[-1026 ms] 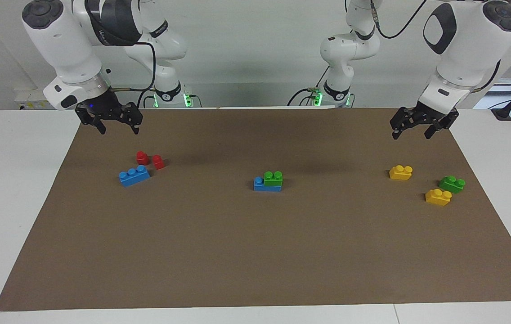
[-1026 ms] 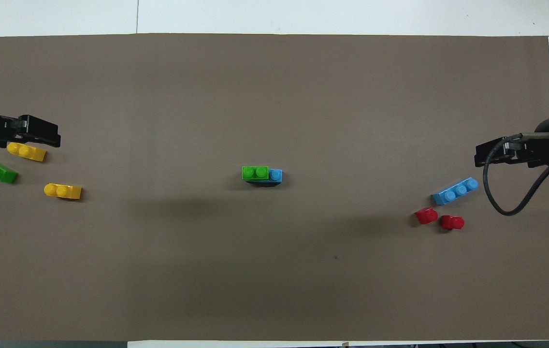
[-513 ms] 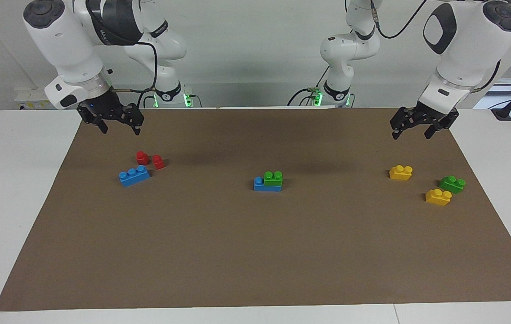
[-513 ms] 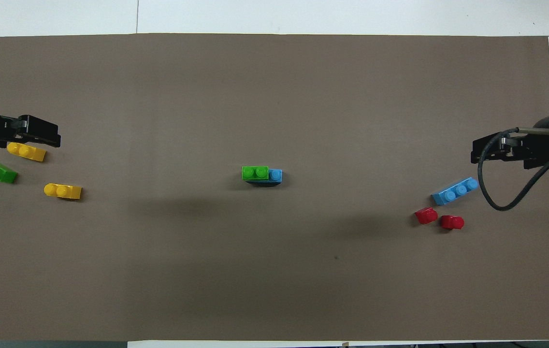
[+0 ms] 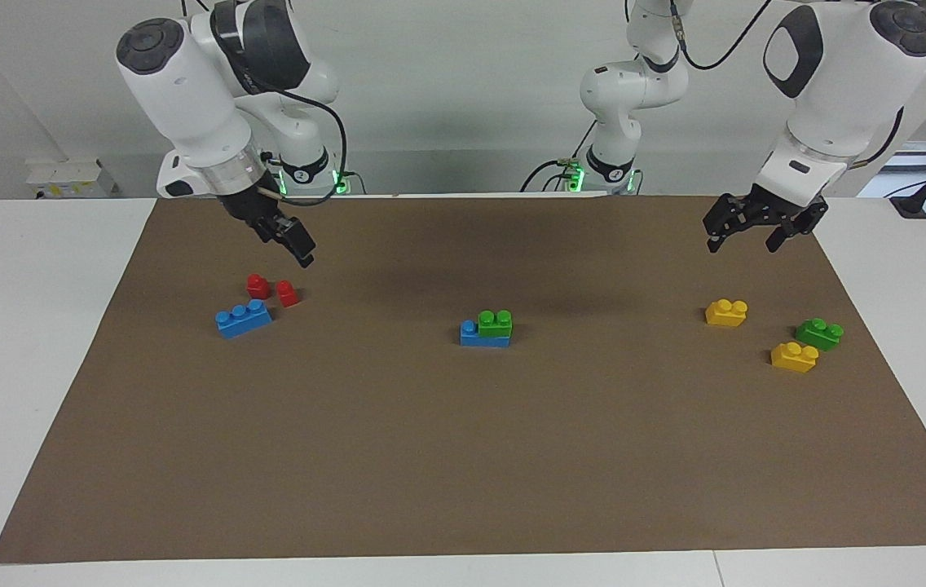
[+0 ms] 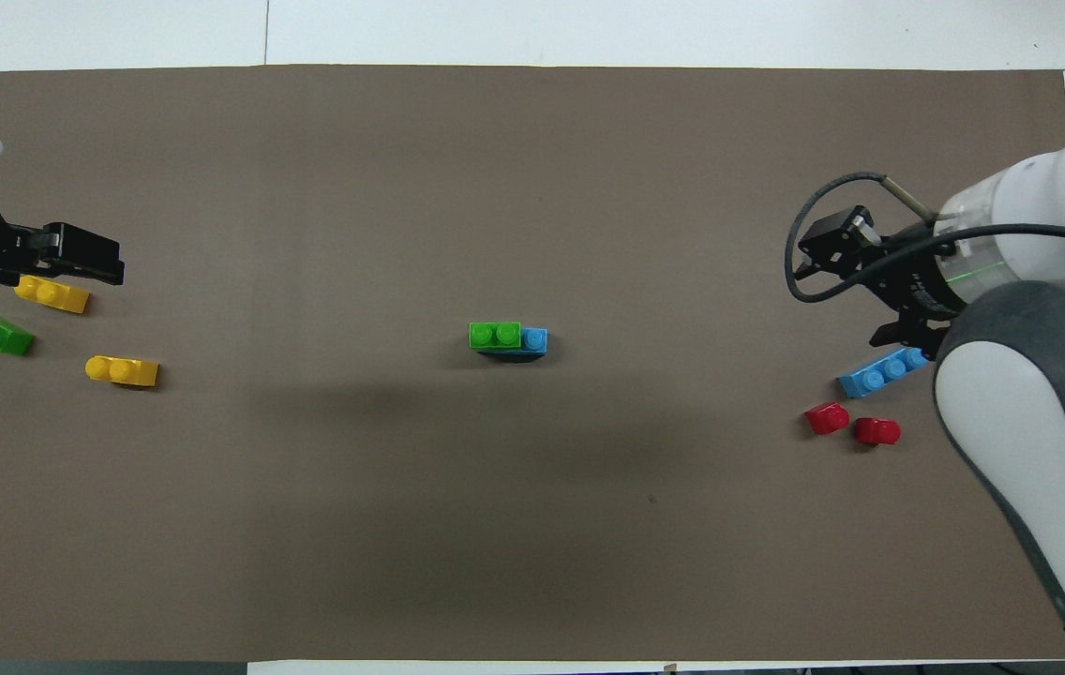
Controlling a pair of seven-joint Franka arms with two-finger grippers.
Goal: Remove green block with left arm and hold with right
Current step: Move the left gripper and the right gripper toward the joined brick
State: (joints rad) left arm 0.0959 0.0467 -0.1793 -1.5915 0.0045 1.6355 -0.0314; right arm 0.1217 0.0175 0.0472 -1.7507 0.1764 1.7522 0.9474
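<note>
**Inspector:** Inventory first. Count the bricks on the brown mat [image 5: 463, 456].

**Assistant:** Eight bricks. Two green, two yellow, two blue, two red.

**Inspector:** Location of the green block?

**Assistant:** The green block [image 5: 496, 323] sits at the middle of the mat, pressed onto one end of a blue three-stud brick [image 5: 481, 334], leaving one blue stud uncovered. No gripper touches it.

**Inspector:** The other green one?

**Assistant:** The second green brick [image 5: 819, 333] lies loose toward the left arm's end, just beside one yellow brick [image 5: 794, 356]. The other yellow brick [image 5: 726, 312] lies near them, nearer to the robots.

**Inspector:** The right arm's end?

**Assistant:** A loose blue brick [image 5: 244, 318] with two small red bricks, one [image 5: 257, 285] and the other [image 5: 288, 293], close beside it and nearer to the robots.

**Inspector:** Grippers?

**Assistant:** The left gripper [image 5: 744, 241] hangs in the air above the mat near the yellow bricks, fingers spread, holding nothing. The right gripper [image 5: 300, 249] is raised high above the mat, angled down, turned edge-on in the facing view; fingers released, empty.
</note>
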